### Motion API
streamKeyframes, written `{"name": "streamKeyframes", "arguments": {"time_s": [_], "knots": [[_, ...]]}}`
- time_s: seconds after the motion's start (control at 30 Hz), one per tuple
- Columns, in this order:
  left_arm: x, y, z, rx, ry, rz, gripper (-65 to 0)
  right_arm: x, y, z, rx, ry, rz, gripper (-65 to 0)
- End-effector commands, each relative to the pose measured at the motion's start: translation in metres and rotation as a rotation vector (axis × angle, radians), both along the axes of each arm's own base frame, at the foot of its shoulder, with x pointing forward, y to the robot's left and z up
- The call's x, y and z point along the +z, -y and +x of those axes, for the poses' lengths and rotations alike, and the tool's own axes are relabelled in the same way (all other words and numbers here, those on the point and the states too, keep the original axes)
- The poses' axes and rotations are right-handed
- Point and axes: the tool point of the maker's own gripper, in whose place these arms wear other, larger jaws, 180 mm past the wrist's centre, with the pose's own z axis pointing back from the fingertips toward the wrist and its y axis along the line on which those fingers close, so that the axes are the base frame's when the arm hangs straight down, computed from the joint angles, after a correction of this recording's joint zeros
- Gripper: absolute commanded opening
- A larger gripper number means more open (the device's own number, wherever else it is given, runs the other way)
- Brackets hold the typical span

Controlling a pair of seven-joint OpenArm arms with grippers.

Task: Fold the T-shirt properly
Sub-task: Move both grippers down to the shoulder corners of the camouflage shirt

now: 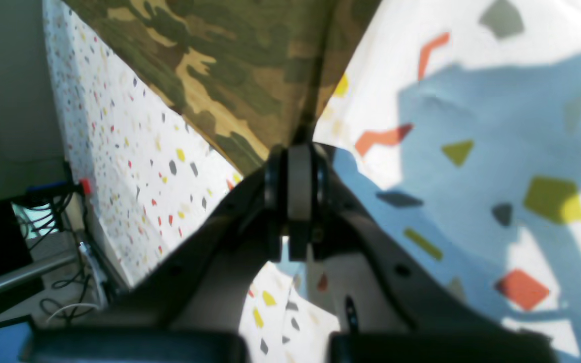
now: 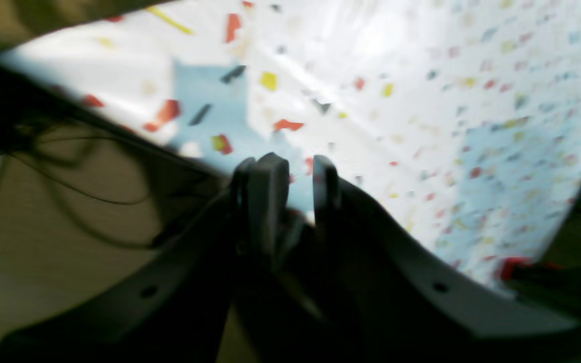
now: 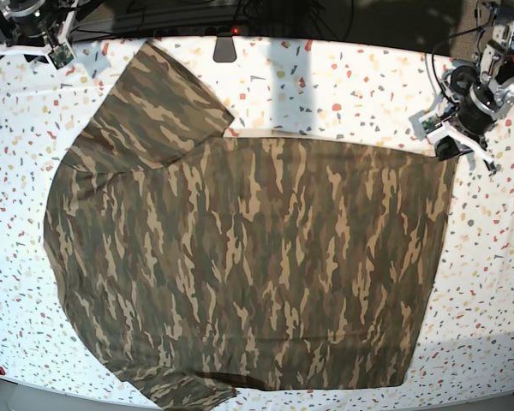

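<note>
1. the t-shirt (image 3: 240, 265) is lying spread flat across the middle of the tabletop (image 3: 368, 77), its long axis running side to side in the base view, sleeves toward that view's left, hem edge toward its right.
2. the left hand (image 1: 298, 151) is sitting at the hem's far right corner, clenched tight on a pinch of the cloth; in the left wrist view the camouflage fabric is fanning out straight ahead of the closed tips.
3. the right hand (image 2: 295, 176) is hanging near the far left corner of the tabletop, well apart from the shirt; its tips are standing a little apart with nothing between them.
4. the coming move is likely turning on this: the whole garment is stretching away from the left hand toward the sleeves, so a fold would be carrying that corner over the body.
5. the cloth is looking soft and thin, matte, streaked in olive, tan and brown; the tabletop is white and smooth, speckled with small red, yellow and grey chips.
</note>
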Motion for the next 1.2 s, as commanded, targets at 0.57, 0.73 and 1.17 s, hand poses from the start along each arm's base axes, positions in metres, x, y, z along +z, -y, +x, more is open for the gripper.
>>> {"name": "streamKeyframes", "arguments": {"time_s": [0.57, 0.73, 1.17], "knots": [[-0.022, -0.002, -0.033, 0.012, -0.118, 0.035, -65.0, 0.004, -0.029, 0.023, 0.501, -0.025, -0.169, -41.0], [-0.024, 0.006, -0.035, 0.021, -0.120, 0.015, -65.0, 0.004, -0.031, 0.050, 0.543, 0.039, -0.219, -41.0], [-0.023, 0.007, -0.032, 0.022, -0.114, 0.013, -65.0, -0.062, -0.043, 0.059, 0.683, -0.044, -0.268, -41.0]]}}
